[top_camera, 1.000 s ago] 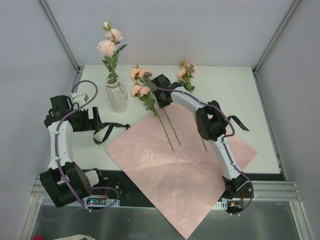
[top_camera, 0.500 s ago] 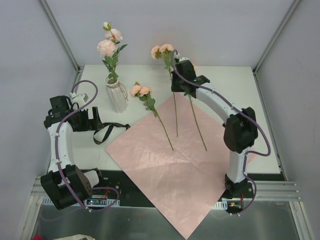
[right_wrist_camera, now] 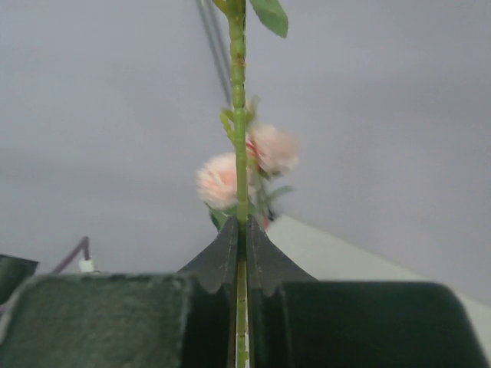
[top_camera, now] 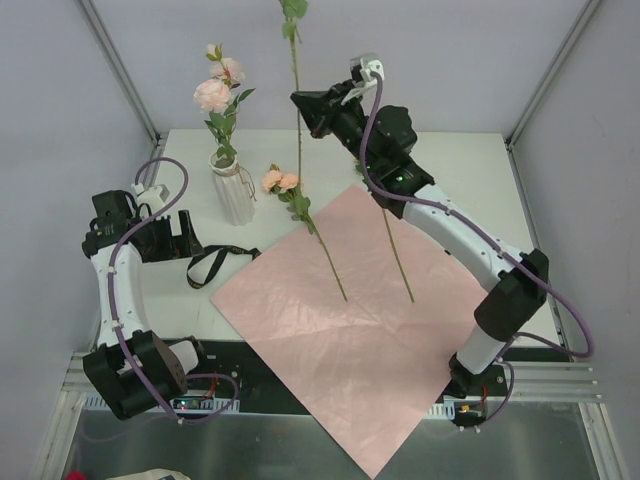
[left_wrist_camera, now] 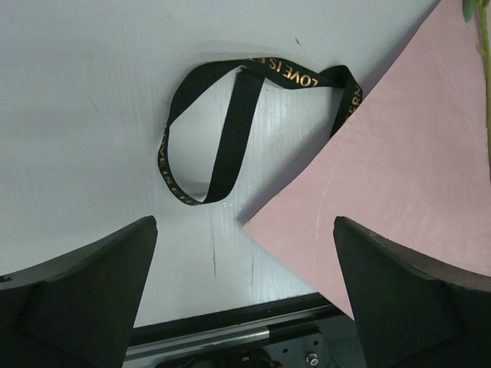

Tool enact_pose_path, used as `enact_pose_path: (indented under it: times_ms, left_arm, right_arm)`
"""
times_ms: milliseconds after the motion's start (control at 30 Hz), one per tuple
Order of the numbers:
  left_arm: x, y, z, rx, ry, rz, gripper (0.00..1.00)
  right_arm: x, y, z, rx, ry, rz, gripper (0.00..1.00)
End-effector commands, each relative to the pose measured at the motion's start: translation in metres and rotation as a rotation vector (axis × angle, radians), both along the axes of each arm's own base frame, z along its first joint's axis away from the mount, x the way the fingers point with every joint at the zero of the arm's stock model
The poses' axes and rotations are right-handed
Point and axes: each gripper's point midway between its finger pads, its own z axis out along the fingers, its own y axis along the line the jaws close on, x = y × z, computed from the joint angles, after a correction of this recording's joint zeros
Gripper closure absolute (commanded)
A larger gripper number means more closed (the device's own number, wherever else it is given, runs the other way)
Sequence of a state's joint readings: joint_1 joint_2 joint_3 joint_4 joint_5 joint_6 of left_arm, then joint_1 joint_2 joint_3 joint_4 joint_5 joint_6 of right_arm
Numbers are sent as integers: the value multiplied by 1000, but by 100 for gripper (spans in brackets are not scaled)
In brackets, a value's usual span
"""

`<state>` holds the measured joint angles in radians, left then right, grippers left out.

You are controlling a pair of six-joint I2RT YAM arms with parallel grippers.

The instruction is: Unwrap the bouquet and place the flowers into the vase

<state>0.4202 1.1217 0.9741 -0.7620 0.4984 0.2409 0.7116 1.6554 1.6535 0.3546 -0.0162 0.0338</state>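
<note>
Left claw (left_wrist_camera: 244,226) first: jaws spread wide, gripping nothing, parked low over the white table (left_wrist_camera: 92,77), near-left. Just past it, loose black ribbon (left_wrist_camera: 230,138) lying flat, one end touching the edge of the big crinkled pink paper sheet (left_wrist_camera: 399,169). Gold lettering on that ribbon, upside down from the wrist view: "LOVE IS" readable, then what looks like "ETERN", remainder lost in the fold. No other brands or labels spotted.

Paper spread open and flat, so calling the unwrapping done. On top of it: one long green-stemmed rose with peach blooms (top_camera: 283,182), blooms at the far end, and beside it another bare green stem (top_camera: 397,255), head hidden behind the right arm.

Further back, small white ribbed vase (top_camera: 235,192) upright, already holding one pale pink rose sprig (top_camera: 220,95).

Farthest and highest: right claw (top_camera: 300,105) pinched shut on a long green stem (top_camera: 297,150), held upright, bloom cut off above the overhead view, hanging off to the right of the vase rather than over its mouth. Rough tally: one in, one in the air, two left to go.
</note>
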Motion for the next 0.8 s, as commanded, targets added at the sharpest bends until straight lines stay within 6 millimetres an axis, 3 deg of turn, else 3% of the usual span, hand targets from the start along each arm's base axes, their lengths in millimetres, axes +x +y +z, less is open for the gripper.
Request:
enact_pose_path:
  times_ms: [0,67,133,167,200,267,300,433,767]
  left_arm:
    - [12,8,28,-49,-58,64,1]
    - [15,16,33,-67,-65,97,1]
    - [16,17,34,-86,-61,101,1]
    - [16,18,35,-86,-63,104,1]
    - [16,18,34,-91,-60,100,1]
    - [15,17,33,-89,-58,96,1]
    - [15,18,32,-88,-58,96,1]
    - [13,18,31,-86,-50,87,1]
    - [4,10,32,-89,-39,29,1]
  right_arm:
    - [-41,38,96,183,-440,191,99]
    - [-59,51,119,227,-528,226,100]
    - [-56,70,112,208,-551,229,100]
    - [-67,73,130,233,-598,241,100]
    - [-64,85,120,209,-618,258,100]
    - [-73,86,141,262,-684,262,100]
    - [-63,95,132,263,-674,263,99]
    - [-58,111,129,277,-686,294,100]
    - [-36,122,117,332,-706,251,100]
